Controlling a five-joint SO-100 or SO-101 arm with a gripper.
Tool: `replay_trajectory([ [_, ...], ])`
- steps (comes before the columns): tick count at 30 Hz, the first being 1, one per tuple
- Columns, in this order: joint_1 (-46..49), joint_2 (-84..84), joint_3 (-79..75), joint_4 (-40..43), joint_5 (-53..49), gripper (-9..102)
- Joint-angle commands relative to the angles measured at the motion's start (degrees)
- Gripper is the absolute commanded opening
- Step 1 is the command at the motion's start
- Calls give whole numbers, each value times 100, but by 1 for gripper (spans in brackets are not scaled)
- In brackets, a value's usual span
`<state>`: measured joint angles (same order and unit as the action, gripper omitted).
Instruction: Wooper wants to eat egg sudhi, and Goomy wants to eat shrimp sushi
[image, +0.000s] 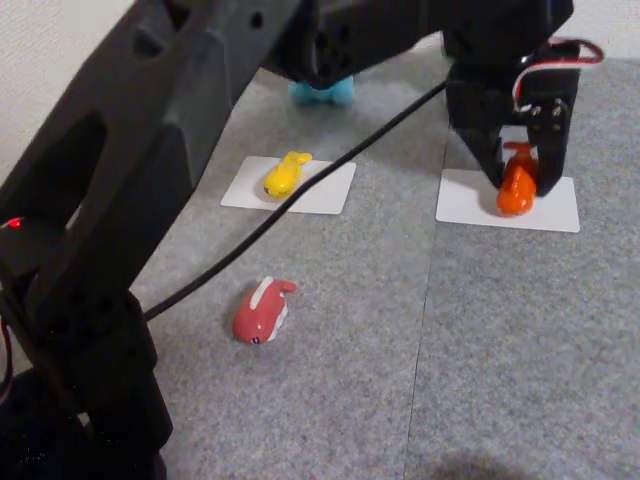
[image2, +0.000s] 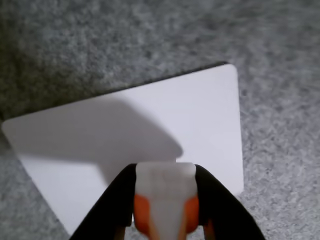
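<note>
1. The black plastic gripper (image: 518, 180) stands at the upper right of the other view, its two fingers closed around the glossy orange shrimp sushi (image: 516, 190), which sits over a white rectangular card (image: 555, 208) with rounded corners.
2. At upper centre of that view the glossy yellow egg sudhi (image: 285, 174), fish-shaped with a forked tail, lies on a second white card (image: 325, 190).
3. A dark red fish figure (image: 262, 311) with a white underside lies off the cards on the speckled grey carpet (image: 480, 350), lower centre.
4. The light blue feet of Wooper (image: 322, 93) peep out at the top edge behind the matte black arm (image: 130, 200); a black cable (image: 330, 165) runs across the frame.
5. The wrist view, from close above, adds the pinch itself: the black fingers (image2: 112, 205) press both flanks of the shrimp sushi (image2: 166, 197), its white underside facing the lens, at bottom centre, with the arm's shadow across the card (image2: 210, 125).
</note>
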<state>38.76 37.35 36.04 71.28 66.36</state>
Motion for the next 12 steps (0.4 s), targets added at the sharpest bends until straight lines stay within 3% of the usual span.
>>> replay_trajectory([
  [1, -185, 105, -413, -62, 79, 3],
  [7, -290, 70, -413, -9, 0, 3],
  [12, -229, 79, -413, 167, -9, 13],
])
